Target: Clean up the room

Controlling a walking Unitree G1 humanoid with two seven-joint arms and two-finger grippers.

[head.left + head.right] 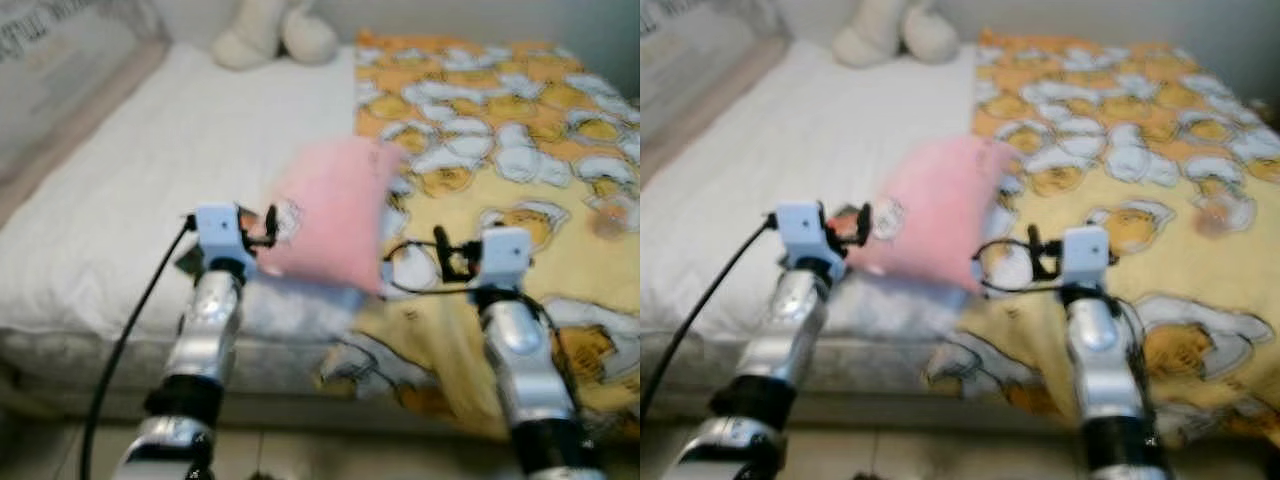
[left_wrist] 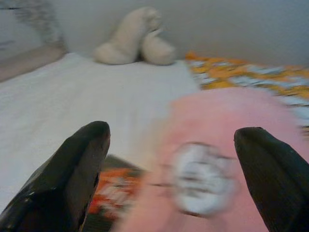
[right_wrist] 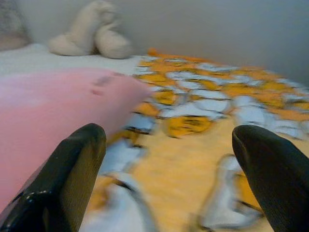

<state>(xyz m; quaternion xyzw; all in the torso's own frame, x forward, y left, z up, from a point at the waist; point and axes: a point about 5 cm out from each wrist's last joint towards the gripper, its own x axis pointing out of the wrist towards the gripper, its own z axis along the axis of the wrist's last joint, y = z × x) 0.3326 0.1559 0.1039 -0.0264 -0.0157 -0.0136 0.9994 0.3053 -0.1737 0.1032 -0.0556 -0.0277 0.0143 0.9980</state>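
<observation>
Step in hand: reaching for the pink pillow (image 1: 335, 215), judged from both arms raised toward it.
Pillow: on the bed (image 1: 150, 170), astride the edge of the yellow blanket (image 1: 520, 150); blurred.
Left end effector (image 2: 174, 159): released, fingers spread, pillow at 12 o'clock between them.
Right end effector (image 3: 169, 164): released, pillow at its 10 o'clock.
Next move: probably close in from both sides and squeeze.
Also: plush toy (image 1: 275, 30) at the bed's 12 o'clock.

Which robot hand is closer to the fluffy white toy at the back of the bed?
Left. The left gripper is nearer the white toy; the right gripper sits farther right.
</observation>
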